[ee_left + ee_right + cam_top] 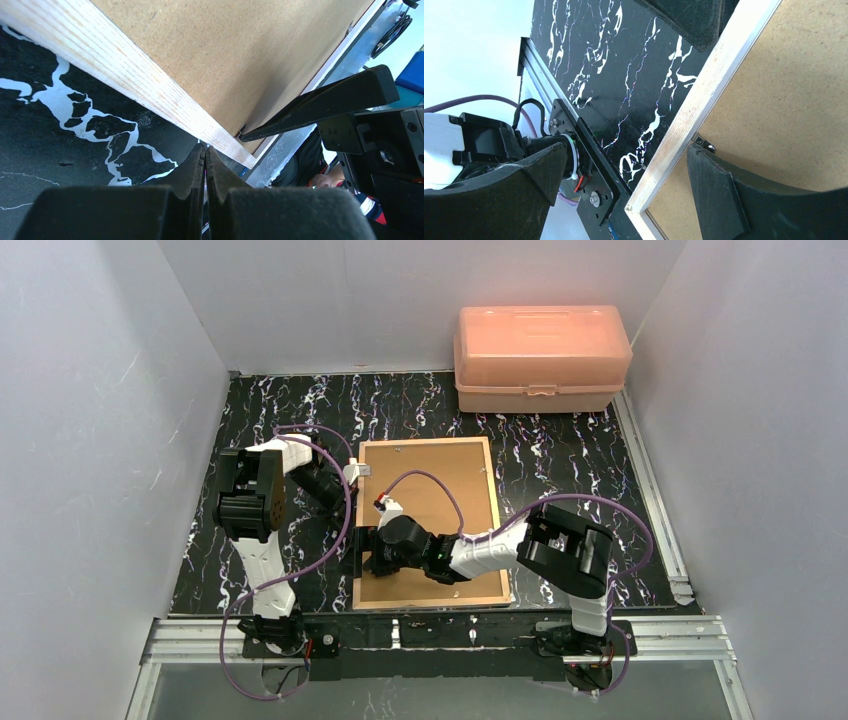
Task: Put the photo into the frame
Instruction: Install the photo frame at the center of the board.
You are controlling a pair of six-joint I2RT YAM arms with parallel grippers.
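frame (424,442) left edge partly hidden under right arm (480,552); both wrist views crop it

Two arms are shown in the top view: the left arm (262,530) at lower left, the right arm (545,550) at lower right. Each is built of white link shells alternating with black joint housings, and is mounted on a black base (275,632). A purple cable (343,525) is looped along each arm. The fingers (192,172) of the left gripper (205,150) are moulded in matte black and tapered to thin wedges.
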